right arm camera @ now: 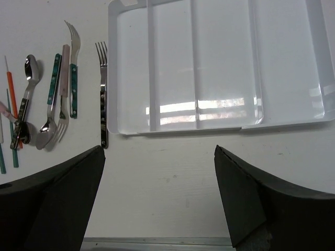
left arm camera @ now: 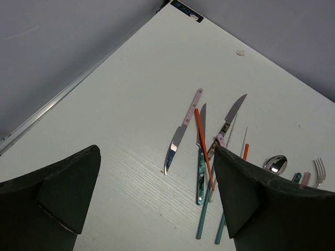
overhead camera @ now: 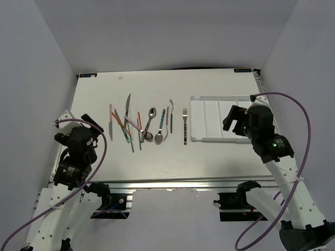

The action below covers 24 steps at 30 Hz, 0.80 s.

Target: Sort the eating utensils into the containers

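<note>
Some of the tray (overhead camera: 209, 117) hides behind the right end effector (overhead camera: 234, 119).

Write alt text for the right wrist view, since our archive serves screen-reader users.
The open right pincer hangs over the table, holding nothing, in front of a white tray whose visible compartments hold no utensils. Left of the tray lies a dark-handled fork, then a loose cluster of spoons, forks and chopsticks.
</note>
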Available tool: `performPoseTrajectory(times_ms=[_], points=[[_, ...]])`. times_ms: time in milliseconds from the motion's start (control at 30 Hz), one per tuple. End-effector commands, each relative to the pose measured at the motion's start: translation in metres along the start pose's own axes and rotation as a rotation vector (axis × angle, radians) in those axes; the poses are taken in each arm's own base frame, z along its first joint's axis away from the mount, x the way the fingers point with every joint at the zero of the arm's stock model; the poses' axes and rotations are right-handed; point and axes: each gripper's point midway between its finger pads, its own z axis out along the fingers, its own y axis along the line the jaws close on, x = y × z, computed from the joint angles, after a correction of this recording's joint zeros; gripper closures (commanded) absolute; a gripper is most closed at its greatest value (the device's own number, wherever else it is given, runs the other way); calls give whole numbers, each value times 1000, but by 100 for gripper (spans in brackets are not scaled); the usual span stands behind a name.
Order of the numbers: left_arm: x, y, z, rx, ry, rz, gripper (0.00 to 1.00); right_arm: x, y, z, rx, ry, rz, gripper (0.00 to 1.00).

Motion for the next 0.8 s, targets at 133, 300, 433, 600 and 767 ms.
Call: performPoseTrajectory(times_ms=[133, 300, 433, 600, 767], points=[[1, 14, -1, -67, -9, -15, 2, -15, 42, 3, -197, 8, 5, 11], [1, 13, 1, -63, -10, -8, 2, -2, 84, 19, -310, 70, 50, 11], [3, 14, 3, -80, 3, 9, 2, 20, 144, 32, -272, 107, -12, 11], [9, 7, 5, -46, 17, 12, 2, 40, 185, 63, -63, 137, -105, 11], [17, 3, 11, -49, 55, 50, 2, 85, 186, 105, 118, 224, -208, 21]])
